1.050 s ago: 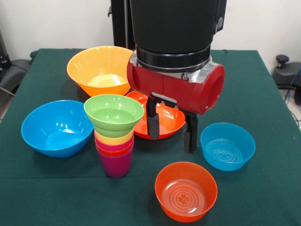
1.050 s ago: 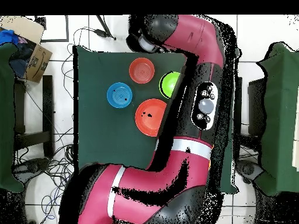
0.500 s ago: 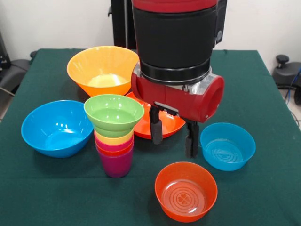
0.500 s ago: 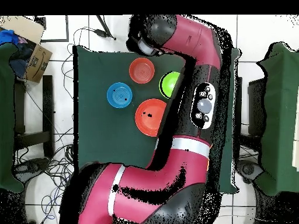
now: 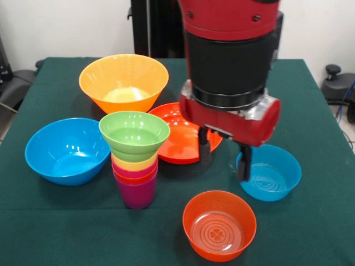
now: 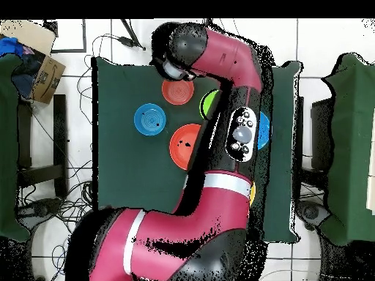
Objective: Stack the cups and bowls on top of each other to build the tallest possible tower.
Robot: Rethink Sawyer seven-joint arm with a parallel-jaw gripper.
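Six bowls and one column of cups stand on the green table [image 5: 50, 233]. Nearest in the front view is the small translucent orange bowl [image 5: 219, 225], upright and empty, apart from everything else.

Behind it to the left stands the tower [image 5: 135, 183]: a purple base cup with orange-red, crimson and yellow rims nested above it. The small green bowl [image 5: 134, 133] sits upright on top of the yellow cup, its rim wider than the cups below.

At about the same depth, the large blue bowl [image 5: 65, 149] rests near the left side of the tower, not touching it. On the right, the small blue bowl [image 5: 272, 173] sits upright on the cloth.

The gripper [image 5: 223, 159] hangs between the small blue bowl and the wide shallow red-orange bowl [image 5: 180, 138]. Its two dark fingers [image 5: 242, 163] are spread apart and hold nothing. One finger overlaps the left rim of the small blue bowl; the other stands in front of the right edge of the red-orange bowl. The tips do not touch the cloth.

The red-orange bowl lies behind the tower and just beside it. Farthest back, the large orange-yellow bowl [image 5: 123, 82] stands upright, empty.

In the overhead view the arm [image 6: 220, 146] covers most of the table; the translucent orange bowl, small blue bowl and red-orange bowl show beside it.
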